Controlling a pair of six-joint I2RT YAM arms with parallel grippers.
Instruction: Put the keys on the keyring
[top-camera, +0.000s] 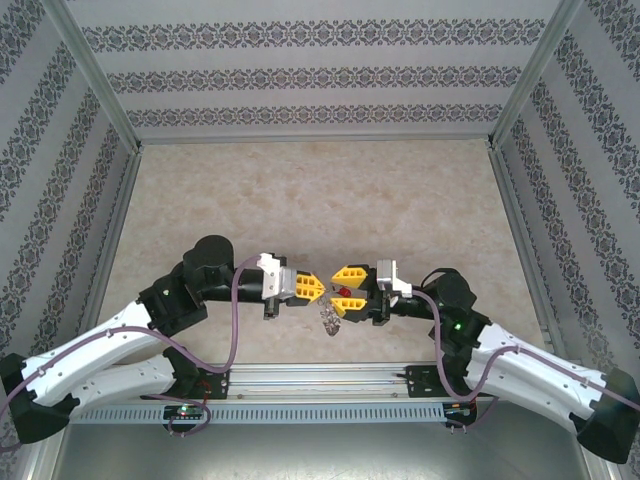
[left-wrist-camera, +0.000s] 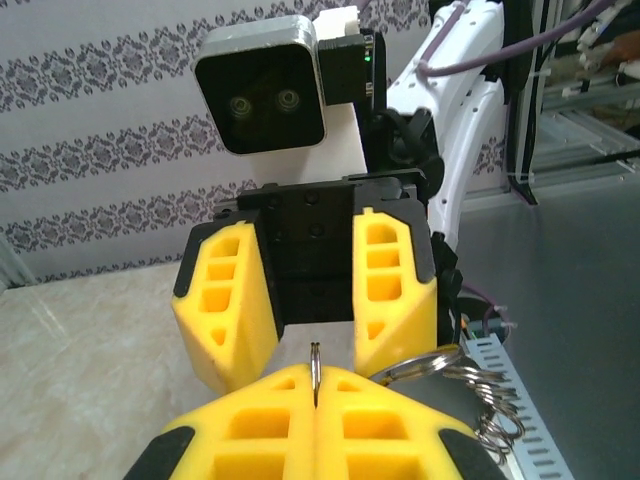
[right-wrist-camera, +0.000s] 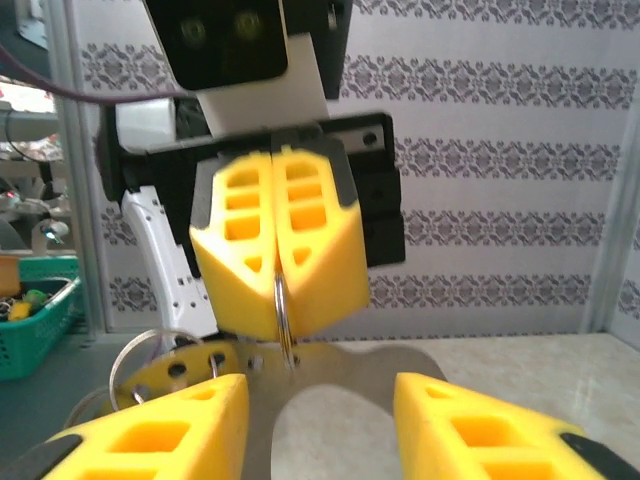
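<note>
My left gripper (top-camera: 318, 290) is shut on a thin silver split ring (left-wrist-camera: 315, 372), held edge-on between its yellow pads. That ring (right-wrist-camera: 283, 305) hooks into the rim of the keyring (right-wrist-camera: 345, 365), a flat grey loop with holes along its edge. More small rings (left-wrist-camera: 485, 395) dangle off it, and the bunch hangs below the grippers (top-camera: 330, 318). My right gripper (right-wrist-camera: 320, 392) faces the left one tip to tip, open, with its fingers (left-wrist-camera: 225, 300) on either side of the held ring. In the top view the red key head (top-camera: 345, 291) shows between the right fingers; whether they touch it is hidden.
Both grippers meet high over the beige table (top-camera: 320, 200) near its front edge, just ahead of the metal rail (top-camera: 320, 378). Patterned walls close off the back and sides. A green basket (right-wrist-camera: 30, 320) sits off to one side beyond the table.
</note>
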